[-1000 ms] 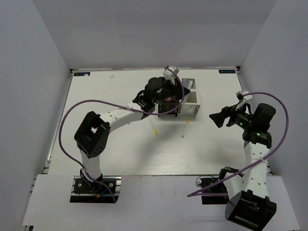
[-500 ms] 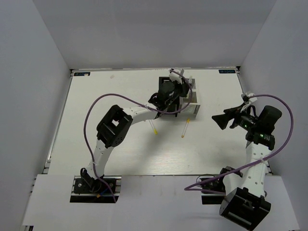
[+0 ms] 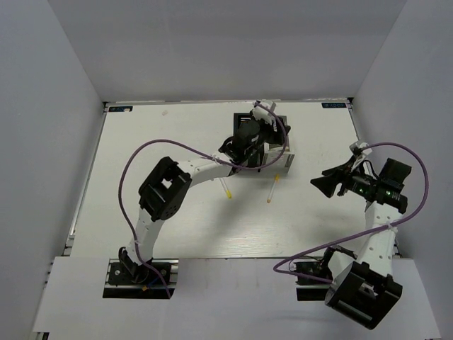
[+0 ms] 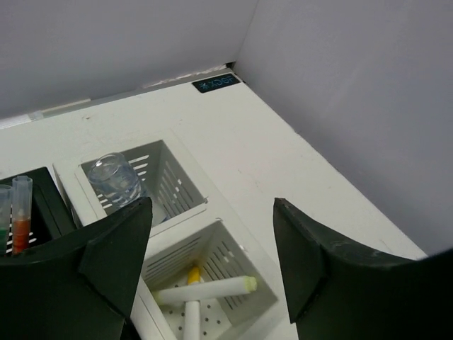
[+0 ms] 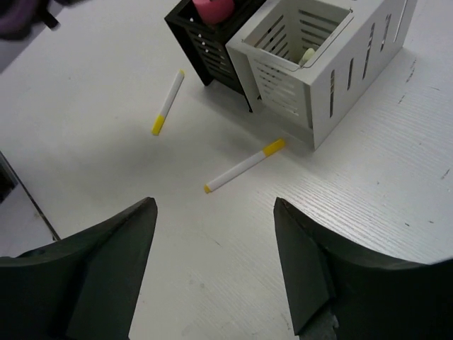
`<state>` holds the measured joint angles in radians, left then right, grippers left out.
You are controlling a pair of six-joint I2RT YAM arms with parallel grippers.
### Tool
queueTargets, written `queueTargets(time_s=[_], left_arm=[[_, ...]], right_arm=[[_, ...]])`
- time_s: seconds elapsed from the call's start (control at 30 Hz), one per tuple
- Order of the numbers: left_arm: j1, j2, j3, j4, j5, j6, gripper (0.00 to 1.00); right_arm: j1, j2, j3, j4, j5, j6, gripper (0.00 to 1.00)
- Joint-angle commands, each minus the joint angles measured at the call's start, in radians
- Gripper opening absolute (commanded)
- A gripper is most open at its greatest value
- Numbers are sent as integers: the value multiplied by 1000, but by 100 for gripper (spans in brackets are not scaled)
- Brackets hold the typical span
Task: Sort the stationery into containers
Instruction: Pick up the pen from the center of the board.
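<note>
Right wrist view: the right gripper (image 5: 212, 212) hovered above the table (image 5: 368, 212), its jaws spread wide and nothing between them. Ahead of it lay two loose white-and-yellow pens. The nearer pen (image 5: 244, 166) lay just beside the white organiser (image 5: 333, 85), and the farther pen (image 5: 168, 103) lay near the black organiser (image 5: 205, 60) but apart from it. A pink-capped tube (image 5: 214, 8) stood in the black one. Farther off, the left gripper (image 4: 212, 212) hung over the white compartments, its jaws wide apart and empty. Below it, boxed pens (image 4: 205, 289) lay in the closer cell, and a clear bottle (image 4: 113, 180) stood in the next.
</note>
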<state>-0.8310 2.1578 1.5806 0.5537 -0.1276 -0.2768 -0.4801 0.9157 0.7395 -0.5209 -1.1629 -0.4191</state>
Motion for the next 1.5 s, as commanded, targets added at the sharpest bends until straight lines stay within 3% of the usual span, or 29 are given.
queueTargets(time_s=[0.0,0.17,0.3,0.4,0.57,0.63,0.8,0.93,1.2,1.47], left_arm=[[-8,-212,10,-101,60,4,80],[-8,-478,-152,-323,91,54,89],[13,-737,-393,-472,59,64,93],[13,-926,-552,-606,-18,73,97],[13,-1171,-772,-744,-141,73,99],[13,-1249,-803,-820,-115,73,99],[13,-1355,-864,-902,-171,85,99],[13,-1388,-873,-939,-172,96,99],[13,-1388,-873,-948,-158,96,99],[13,-1388,-873,-948,-149,105,99]], right_arm=[[41,-3,60,-140,-6,-147,71],[161,-18,28,-143,138,-192,69],[293,50,15,-99,213,-182,70],[408,123,23,-117,241,-295,70],[599,175,-17,4,382,-475,72],[658,218,-25,13,419,-647,72],[810,346,9,28,552,-916,70],[836,456,35,13,683,-1167,64],[844,543,66,130,752,-1273,62],[873,626,138,38,796,-1457,62]])
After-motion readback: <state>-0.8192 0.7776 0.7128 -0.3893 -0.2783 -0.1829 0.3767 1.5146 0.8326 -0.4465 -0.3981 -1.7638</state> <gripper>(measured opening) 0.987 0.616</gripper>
